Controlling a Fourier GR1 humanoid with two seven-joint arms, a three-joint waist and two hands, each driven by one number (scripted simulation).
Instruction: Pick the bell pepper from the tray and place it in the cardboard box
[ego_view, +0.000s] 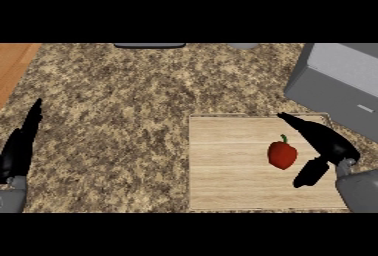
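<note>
A red bell pepper (282, 154) with a green stem lies on the right part of the wooden tray (229, 170). My right hand (325, 145) hovers just right of the pepper, open, its fingers stretched toward the tray's far edge and its thumb (310, 173) hanging below the pepper. Nothing is between them. At the far left edge my left hand (22, 145) rests open with fingers up. A grey box (339, 85) stands at the upper right; I see no cardboard-coloured box.
The speckled granite counter (111, 110) stretches left of the tray. A wooden strip (13, 65) shows at the upper left corner. A dark object (150, 46) and a pale one (244, 46) sit at the far edge.
</note>
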